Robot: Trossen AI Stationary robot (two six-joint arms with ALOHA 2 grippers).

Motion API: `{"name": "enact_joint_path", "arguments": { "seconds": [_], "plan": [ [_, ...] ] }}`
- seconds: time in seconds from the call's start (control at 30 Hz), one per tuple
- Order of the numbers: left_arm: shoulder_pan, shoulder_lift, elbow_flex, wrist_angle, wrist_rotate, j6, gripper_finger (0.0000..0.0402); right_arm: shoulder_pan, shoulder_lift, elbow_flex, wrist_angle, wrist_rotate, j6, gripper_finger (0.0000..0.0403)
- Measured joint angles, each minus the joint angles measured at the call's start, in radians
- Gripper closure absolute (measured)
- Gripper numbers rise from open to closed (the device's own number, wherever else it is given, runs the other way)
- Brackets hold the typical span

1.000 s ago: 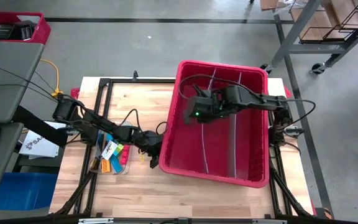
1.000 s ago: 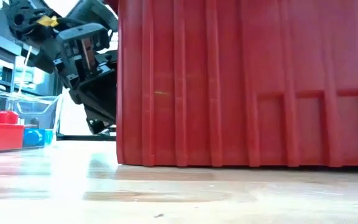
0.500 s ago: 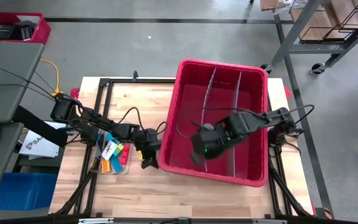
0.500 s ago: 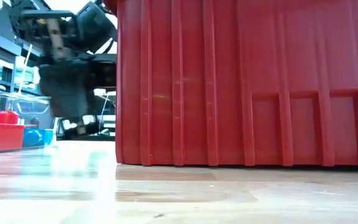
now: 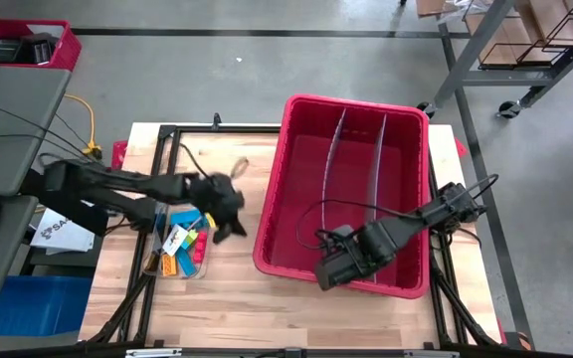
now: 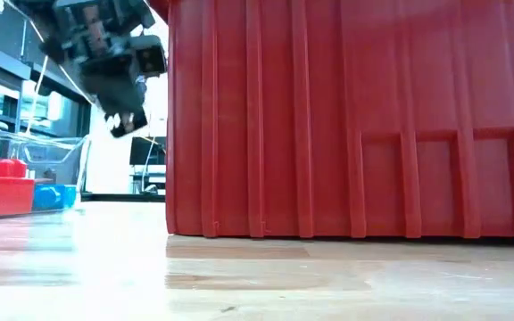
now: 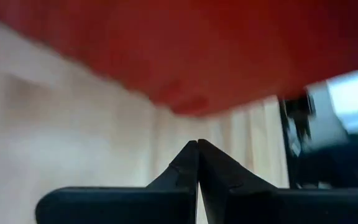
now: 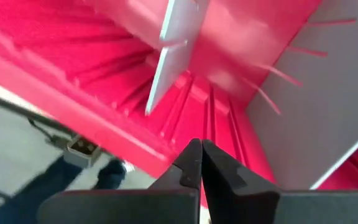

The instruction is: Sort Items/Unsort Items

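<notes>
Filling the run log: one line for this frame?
left gripper: shut, empty, beside red bin | right gripper: shut, empty, above bin | items: in clear tray

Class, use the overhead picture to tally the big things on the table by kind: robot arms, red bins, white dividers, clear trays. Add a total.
Robot arms: 2, left and right
Red bin: 1
White dividers: 2
Clear tray: 1
Total: 6
</notes>
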Motion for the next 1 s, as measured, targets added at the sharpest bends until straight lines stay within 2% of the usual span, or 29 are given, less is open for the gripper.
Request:
{"name": "enact_joint_path", "arguments": {
  "seconds": [0.13,0.23,0.3,0.4,0.53,0.67,0.77,0.9,1.0],
  "plan": [
    [0.102,-0.098,0.162,-0.162,-0.094,0.164,0.0401,0.0,0.0,0.0,0.003,0.035,0.017,0.0403],
    [0.167,-0.071,0.35,-0.307,-0.181,0.328,0.0401,0.0,0.0,0.0,0.008,0.04,0.018,0.0403],
    [0.208,-0.014,0.473,-0.347,-0.215,0.427,0.0401,0.0,0.0,0.0,0.016,0.047,0.017,0.0403],
    [0.269,0.13,0.64,-0.343,-0.232,0.562,0.0401,0.0,-0.001,0.0,0.029,0.047,0.016,0.0403],
    [0.32,0.412,0.865,-0.363,-0.244,0.688,0.0401,0.0,-0.001,0.0,0.036,0.053,0.016,0.0403],
    [0.323,0.687,1.108,-0.405,-0.332,0.783,0.0401,0.0,-0.001,0.0,0.037,0.052,0.016,0.0403],
    [0.31,0.837,1.264,-0.454,-0.357,0.839,0.0401,0.0,-0.001,0.0,0.045,0.052,0.017,0.0403],
    [0.284,0.97,1.397,-0.498,-0.371,0.903,0.0401,-0.01,-0.001,0.0,0.046,0.074,0.026,0.0403],
    [0.266,1.03,1.423,-0.5,-0.404,0.933,0.0401,-0.021,-0.001,0.0,0.046,0.097,0.041,0.0403]
  ]
}}
